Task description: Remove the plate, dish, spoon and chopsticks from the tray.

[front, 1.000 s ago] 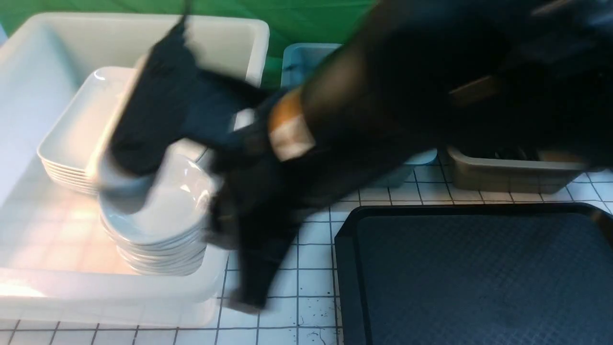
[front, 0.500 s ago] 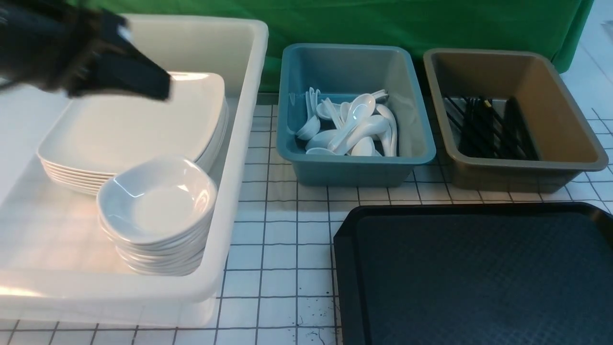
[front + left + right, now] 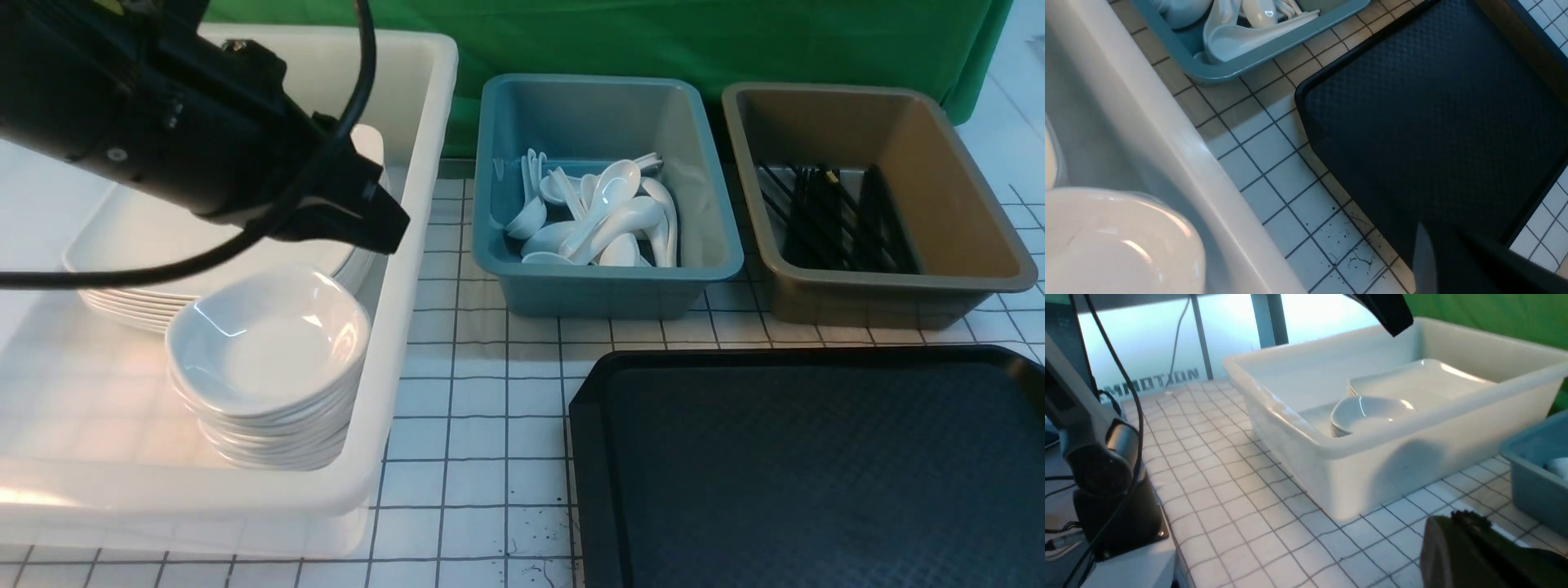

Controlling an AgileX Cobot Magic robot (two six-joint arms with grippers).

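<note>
The black tray point(image 3: 816, 474) lies bare at the front right, and its surface point(image 3: 1433, 102) also fills the right part of the left wrist view. White plates point(image 3: 139, 245) are stacked in the white tub point(image 3: 408, 245), with a stack of dishes point(image 3: 269, 339) in front of them. Spoons point(image 3: 608, 212) lie in the blue tub, chopsticks point(image 3: 824, 216) in the brown one. My left gripper point(image 3: 384, 224) hangs shut and empty above the plates' right edge. My right gripper point(image 3: 1449, 528) is shut on nothing, high over the tiles beside the white tub point(image 3: 1412, 457); the front view does not show it.
The blue tub point(image 3: 608, 286) and the brown tub point(image 3: 890, 286) stand side by side behind the tray. A strip of tiled tabletop point(image 3: 482, 392) separates the white tub from the tray. The left arm's base point(image 3: 1106, 490) shows in the right wrist view.
The right arm has swept out of the front view and its jaws have closed. The left arm has swung from the far left to above the stacked plates.
</note>
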